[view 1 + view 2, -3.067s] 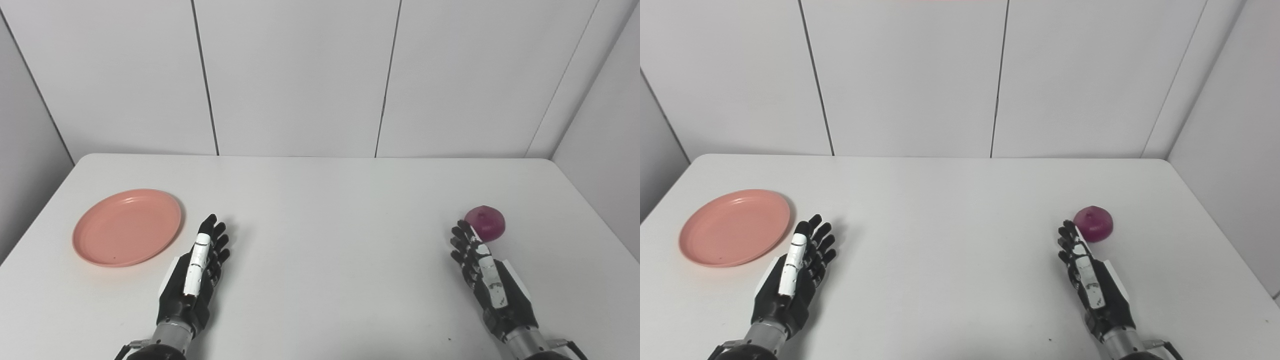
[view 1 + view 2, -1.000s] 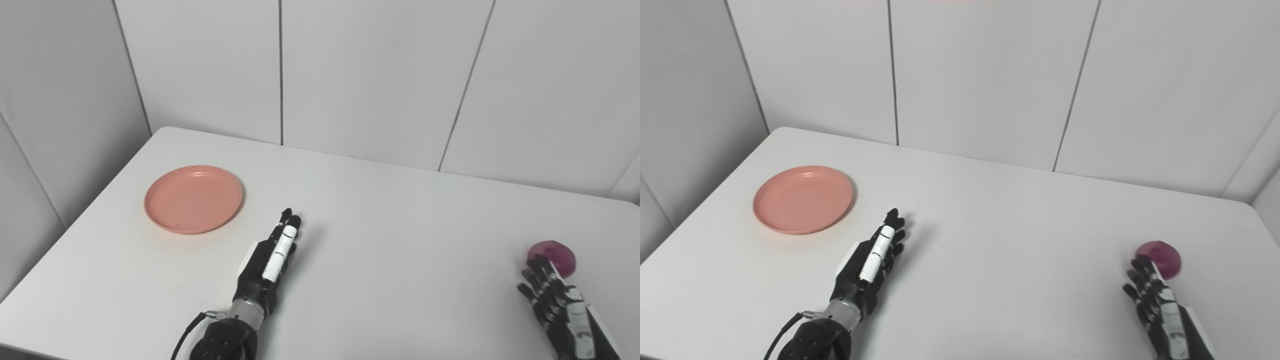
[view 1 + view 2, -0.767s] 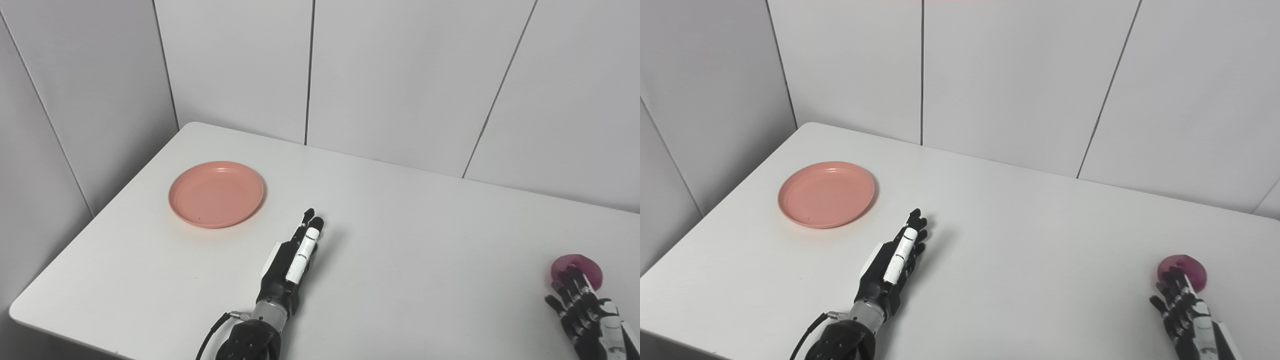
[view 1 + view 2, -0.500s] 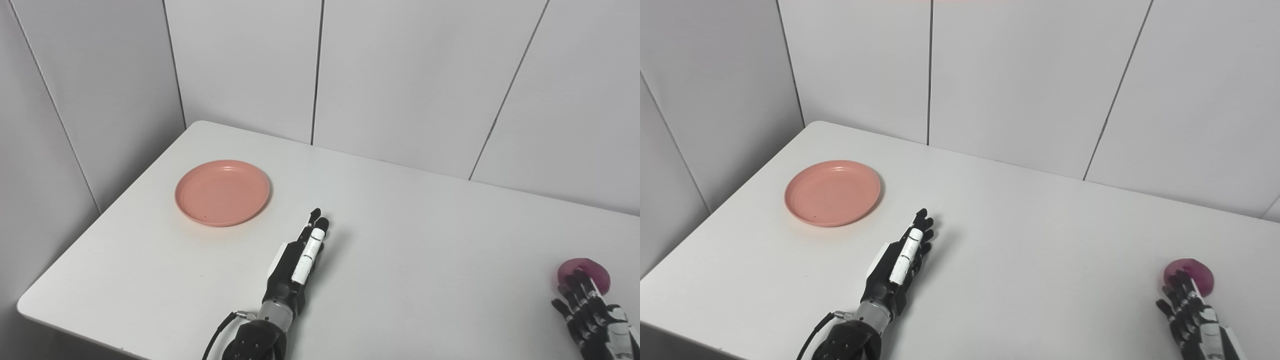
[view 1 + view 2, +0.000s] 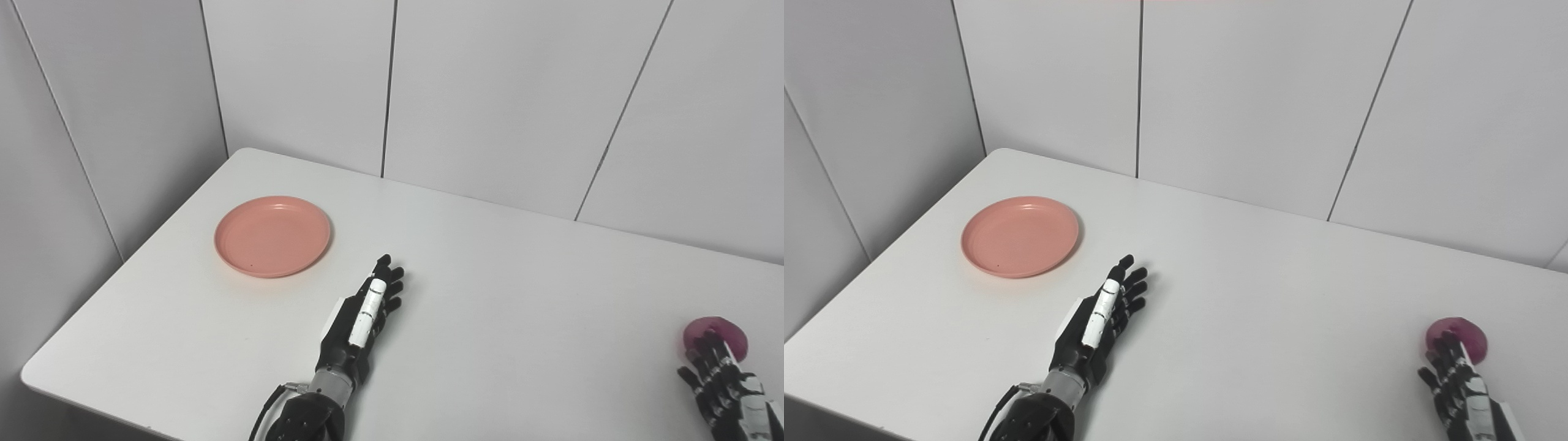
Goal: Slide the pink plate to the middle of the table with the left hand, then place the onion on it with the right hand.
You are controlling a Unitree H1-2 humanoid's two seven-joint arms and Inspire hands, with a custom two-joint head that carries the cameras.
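Pink and round, one shallow plate lies left of centre in the frame on the smooth white table. We count one purple onion, rounded and glossy, at lower right. Our two hands are both empty: the left hand with fingers straight and slightly spread, the right hand open just below the onion. Its wrist shows a little more in the right eye view.

Paired head views, down onto table

plate far left, onion far right
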